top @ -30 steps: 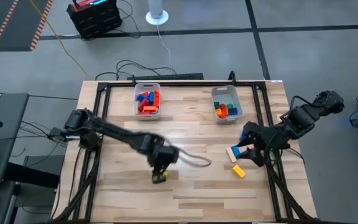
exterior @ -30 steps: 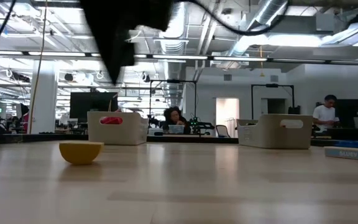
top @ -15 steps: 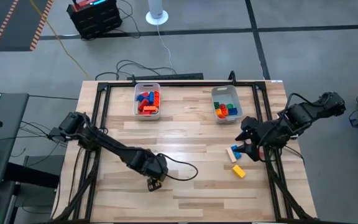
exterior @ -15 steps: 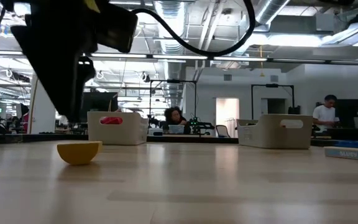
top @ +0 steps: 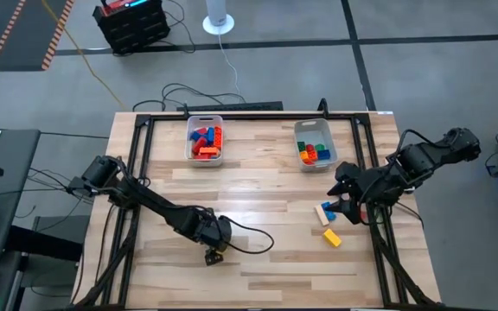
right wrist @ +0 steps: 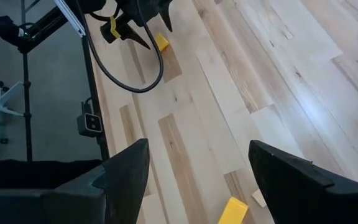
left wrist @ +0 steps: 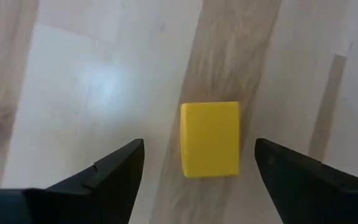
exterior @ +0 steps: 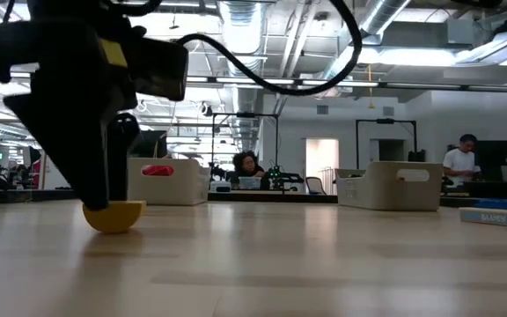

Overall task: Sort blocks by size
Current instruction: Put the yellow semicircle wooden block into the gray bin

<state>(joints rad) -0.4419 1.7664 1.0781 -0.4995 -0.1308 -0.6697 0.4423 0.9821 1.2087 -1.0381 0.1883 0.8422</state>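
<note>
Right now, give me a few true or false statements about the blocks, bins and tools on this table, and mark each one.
1. The left tool is open over a small yellow block. True.
2. That block is lifted off the table. False: it lies on the wood.
3. Both bins hold blocks. True: the left bin and the right bin.
4. The right tool is shut on a blue block. False: it is open, holding nothing.
5. A second yellow block lies near the right arm. True.
</note>
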